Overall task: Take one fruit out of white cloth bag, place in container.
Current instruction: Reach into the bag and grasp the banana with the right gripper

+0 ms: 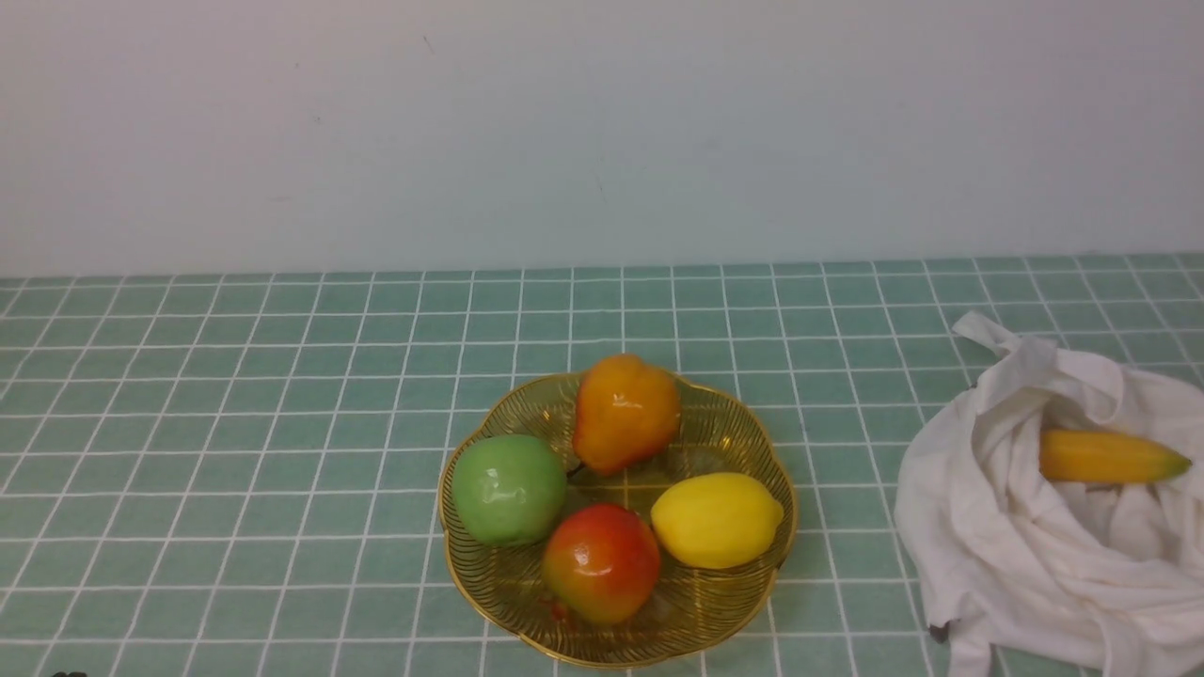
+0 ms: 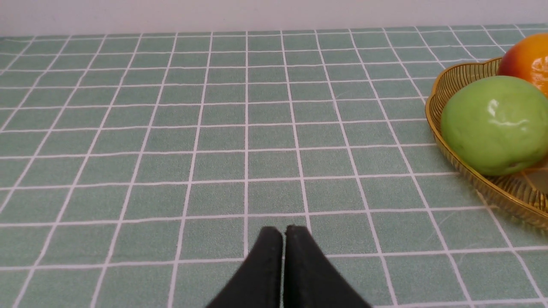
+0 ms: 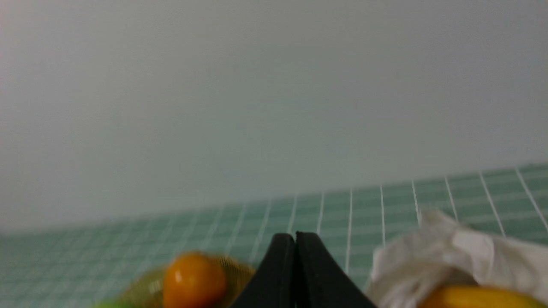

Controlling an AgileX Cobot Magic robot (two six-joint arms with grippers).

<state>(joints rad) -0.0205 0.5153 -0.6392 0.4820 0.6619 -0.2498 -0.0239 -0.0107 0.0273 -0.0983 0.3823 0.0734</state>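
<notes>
A shallow round gold wire bowl with a scalloped rim [image 1: 724, 432] stands on the green tablecloth with the white grid [image 1: 235, 451], near the middle of the front view. Four fruits lie in it: a shiny green apple [image 1: 508, 489] on the robot's left, an orange pear [image 1: 625, 412] at the far side, an oval yellow lemon [image 1: 717, 519] on the right, and a round red and yellow fruit [image 1: 602, 562] at the near side. These four sit close together, and some of them seem to touch.

To the robot's right lies a large soft white cloth bag with many folds [image 1: 997, 536]. Its mouth is open upward, and one strap end [image 1: 983, 331] sticks up at the far side. The long yellow-orange banana with a greenish tip [image 1: 1110, 457] is in the bag, lying almost level on the folds, its tip toward the right.

A strip of tablecloth separates the bowl from the bag, so they do not touch. The right edge of the front view cuts the bag, and the near rim of the bowl is close to the lower edge. To the left of the bowl a wide stretch of cloth lies open, up to the pale wall [image 1: 564, 122] behind.

The left gripper [image 2: 283, 231] has its black fingers pressed together with nothing between them, above the cloth, with the bowl near. The right gripper [image 3: 295, 237] is also closed on nothing; its view is blurred, showing bowl and bag.
</notes>
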